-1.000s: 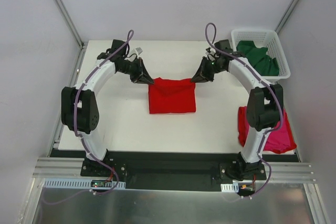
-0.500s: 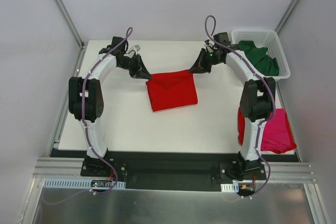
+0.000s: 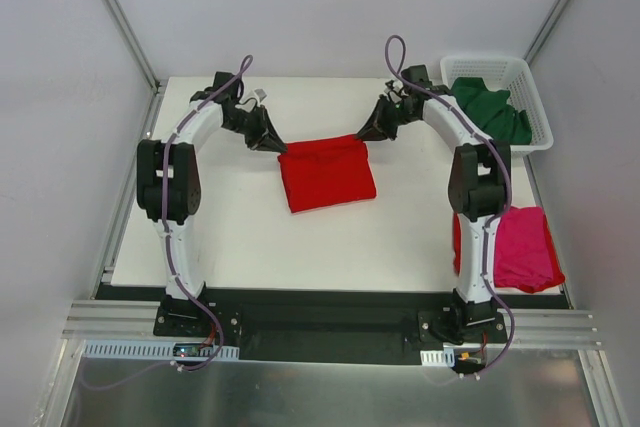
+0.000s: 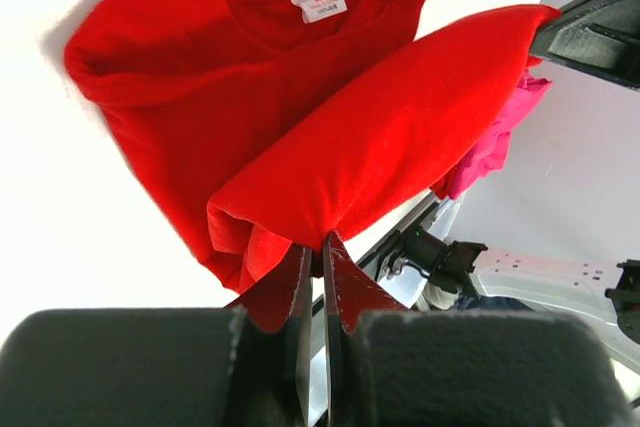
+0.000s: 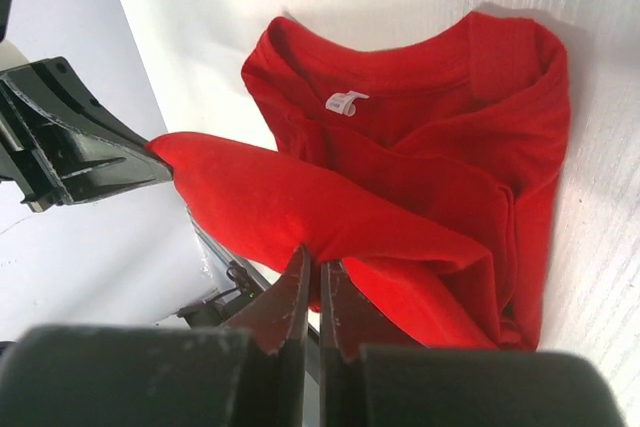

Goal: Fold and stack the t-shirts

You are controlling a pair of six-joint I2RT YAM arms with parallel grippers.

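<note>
Red t-shirt (image 3: 327,173) lay folded approx. in the centre of the top view, on the white table (image 3: 220,227), sitting a bit askew, its upper edge higher on the right. My left gripper (image 3: 272,143) was at its upper-left corner and my right gripper (image 3: 366,134) at its upper-right corner, both arms reaching in from the sides of the frame.

Both grippers were clamped tight on the cloth. In the L wrist view the fingers (image 4: 345,292) met w/ almost no gap, a fold of red fabric pinched at the tips. Same in the R wrist view: tips together, red cloth nipped between them. The pinched layer was lifted off the rest of the shirt and ran as a band from one gripper to the other. Under it the neck opening faced up, w/ the white label (image 4: 318,5) showing inside the collar.

Pink t-shirt (image 3: 525,247) lay at the lower right of the top view, by the table's right edge, partly behind my right arm. Green t-shirt (image 3: 492,109) was bunched inside the white basket (image 3: 540,107) at the upper right, well apart from the red one.
</note>
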